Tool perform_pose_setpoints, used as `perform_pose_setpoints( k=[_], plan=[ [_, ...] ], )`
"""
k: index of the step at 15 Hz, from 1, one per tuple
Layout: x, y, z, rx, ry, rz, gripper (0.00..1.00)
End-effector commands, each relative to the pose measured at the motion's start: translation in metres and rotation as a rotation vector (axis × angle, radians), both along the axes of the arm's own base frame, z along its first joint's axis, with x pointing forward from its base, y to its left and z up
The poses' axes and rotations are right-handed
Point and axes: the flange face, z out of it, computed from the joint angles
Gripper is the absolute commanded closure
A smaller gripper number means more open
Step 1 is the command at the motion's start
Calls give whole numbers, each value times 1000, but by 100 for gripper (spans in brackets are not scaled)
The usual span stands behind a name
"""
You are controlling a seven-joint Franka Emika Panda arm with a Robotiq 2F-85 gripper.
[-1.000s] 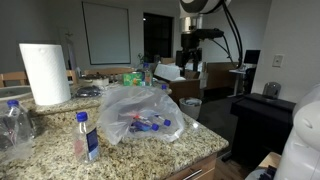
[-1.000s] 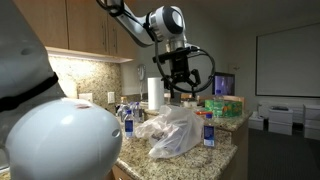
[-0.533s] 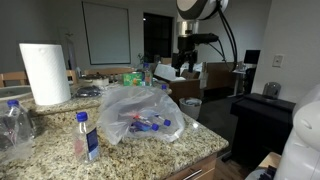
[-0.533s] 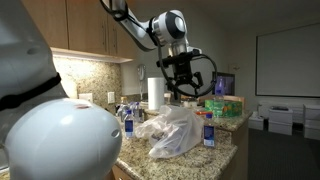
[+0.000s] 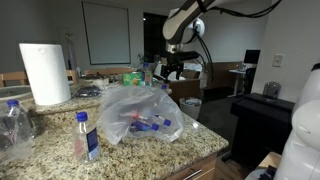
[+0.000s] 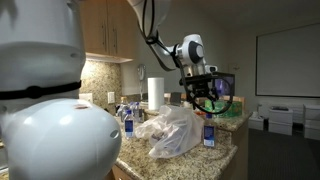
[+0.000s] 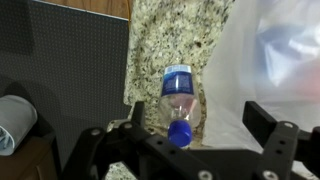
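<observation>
My gripper [image 7: 200,125] is open and points down over a speckled granite counter [image 7: 160,40]. Straight below it stands a small clear water bottle [image 7: 180,100] with a blue cap and blue label, seen from above, nearer the left finger than the right. Nothing is between the fingers at their own height. A crumpled clear plastic bag [image 7: 275,60] lies just right of the bottle. In an exterior view the gripper [image 6: 205,97] hangs above that bottle [image 6: 209,131] beside the bag [image 6: 172,133]. Elsewhere the gripper [image 5: 172,68] shows behind the bag [image 5: 140,112].
A paper towel roll [image 5: 45,72] stands at the counter's back. Another small bottle [image 5: 86,137] stands near the front edge, and a few small bottles stand at the left. A green box [image 6: 225,105] sits at the far end. The counter edge drops off left of the bottle.
The arm has swung across the counter and come lower, bringing the gripper over the small bottle. The jaws stayed open. Nothing on the counter moved.
</observation>
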Motion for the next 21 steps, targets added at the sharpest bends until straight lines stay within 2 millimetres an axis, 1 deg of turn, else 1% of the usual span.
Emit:
perform_pose_setpoints(
  k=[1,2,3,4,5,6,8,11,12,13,14,15,16,17,21],
  plan=[
    [55,-26,-9,19,-30,11,0],
    [64,-30,-13,29,-24,13,5],
    [73,-33,-17,45,-18,17,26],
    [81,-35,-20,62,-18,20,32],
    [87,-37,-24,86,-11,23,40],
    [93,-38,-27,105,-7,25,46],
    [103,-41,-24,139,-5,25,59],
    [113,-44,-19,166,6,23,80],
    [114,-43,-21,174,16,21,85],
    [114,-43,-22,178,25,19,89],
    [113,-42,-25,182,34,18,88],
    [113,-42,-27,182,41,16,80],
    [112,-42,-29,185,46,16,67],
    [111,-41,-30,187,49,14,57],
    [110,-39,-25,182,38,20,33]
  ],
)
